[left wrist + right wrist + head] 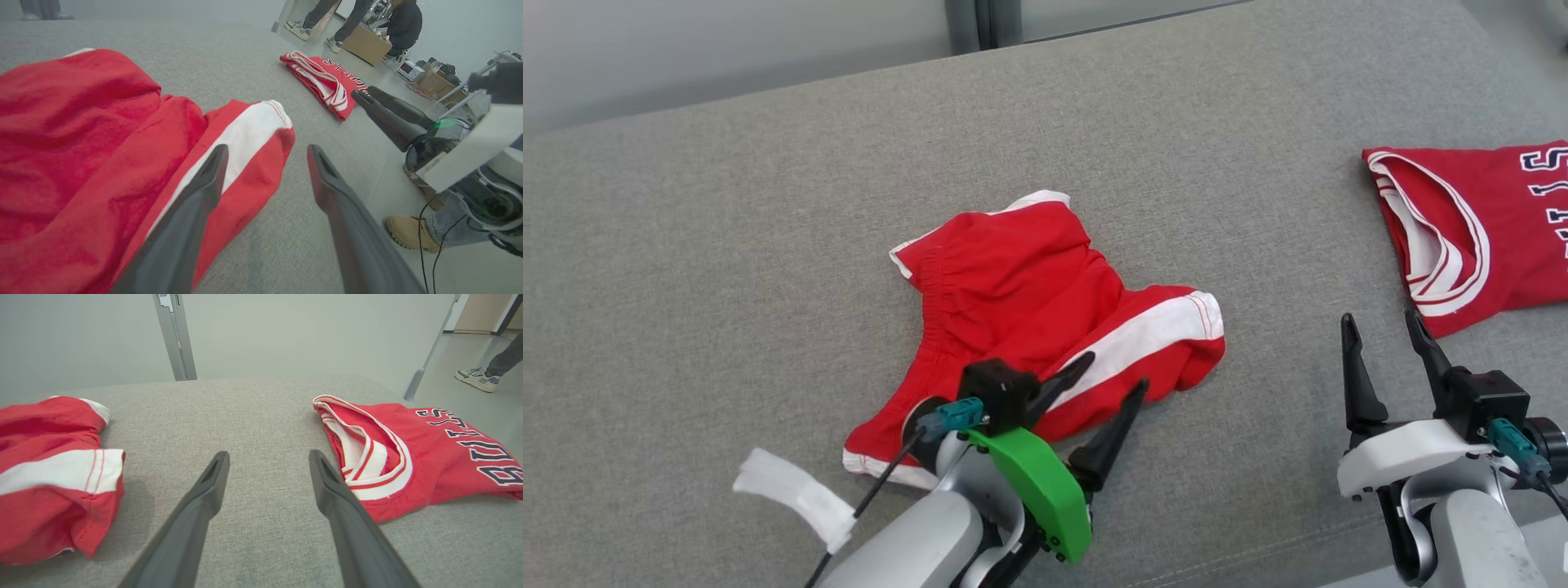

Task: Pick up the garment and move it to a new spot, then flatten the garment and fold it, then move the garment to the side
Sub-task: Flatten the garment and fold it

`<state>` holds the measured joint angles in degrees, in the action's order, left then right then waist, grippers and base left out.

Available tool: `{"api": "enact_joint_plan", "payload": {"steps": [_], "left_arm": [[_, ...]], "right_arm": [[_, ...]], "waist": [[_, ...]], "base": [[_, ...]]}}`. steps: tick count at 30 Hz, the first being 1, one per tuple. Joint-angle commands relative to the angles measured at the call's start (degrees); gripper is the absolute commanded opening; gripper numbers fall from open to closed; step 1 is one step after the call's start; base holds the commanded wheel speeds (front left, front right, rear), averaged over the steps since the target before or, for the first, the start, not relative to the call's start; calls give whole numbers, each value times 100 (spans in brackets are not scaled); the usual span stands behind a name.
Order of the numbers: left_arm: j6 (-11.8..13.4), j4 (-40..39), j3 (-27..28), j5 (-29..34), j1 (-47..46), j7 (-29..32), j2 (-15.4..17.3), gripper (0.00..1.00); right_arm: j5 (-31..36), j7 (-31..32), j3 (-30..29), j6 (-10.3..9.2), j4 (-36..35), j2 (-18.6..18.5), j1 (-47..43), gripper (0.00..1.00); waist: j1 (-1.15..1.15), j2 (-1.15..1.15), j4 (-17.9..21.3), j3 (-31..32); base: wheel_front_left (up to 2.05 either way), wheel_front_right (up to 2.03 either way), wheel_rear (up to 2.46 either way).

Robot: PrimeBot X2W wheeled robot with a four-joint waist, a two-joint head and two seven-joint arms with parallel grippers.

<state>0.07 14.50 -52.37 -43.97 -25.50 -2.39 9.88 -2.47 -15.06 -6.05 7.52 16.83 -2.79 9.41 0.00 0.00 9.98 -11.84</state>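
The garment [1013, 286], a pair of red shorts with white side stripes, lies crumpled in the middle of the grey cushioned surface [727, 245]. My left gripper [1112, 371] is open over the garment's near right edge: one finger lies over the white stripe and the other over bare cushion beside the garment. In the left wrist view the open left gripper [267, 149] straddles the leg hem of the garment [81, 143], gripping nothing. My right gripper [1380, 318] stands open and empty at the lower right. The right wrist view has the right gripper [268, 454] over bare cushion, with the garment [49, 477] to its left.
A folded red jersey [1462, 237] with dark lettering lies at the right edge, just beyond the right gripper; the jersey [429, 457] is close to the right finger. Beyond the surface are a person's feet [298, 28], a cardboard box [365, 43] and a tan boot [408, 232].
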Motion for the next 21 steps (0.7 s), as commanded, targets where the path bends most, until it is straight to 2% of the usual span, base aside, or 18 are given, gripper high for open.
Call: {"api": "enact_joint_plan", "payload": {"steps": [1,8,9,16,21], "left_arm": [[103,-234,121,-62,129,-59,172,100],[672,-934,632,-58,572,-275,880,100],[672,-934,632,-58,572,-275,880,100],[966,-964,1161,-309,1299,-646,1552,100],[1092,-847,1489,-422,1780,-993,1826,100]], "right_arm": [[96,-15,-68,-6,-36,-18,-85,100],[342,-15,-266,-6,-110,-19,-186,100],[342,-15,-266,-6,-110,-19,-186,100],[453,-15,-326,-6,-47,-80,-288,100],[489,-15,-347,-6,51,-103,-453,100]], "waist": [[0,0,-127,123],[0,0,-495,444],[0,0,-495,444],[0,0,-879,694],[0,0,-1110,901]], "base": [[0,0,0],[0,0,0],[0,0,0],[0,0,0],[0,0,0]]}}
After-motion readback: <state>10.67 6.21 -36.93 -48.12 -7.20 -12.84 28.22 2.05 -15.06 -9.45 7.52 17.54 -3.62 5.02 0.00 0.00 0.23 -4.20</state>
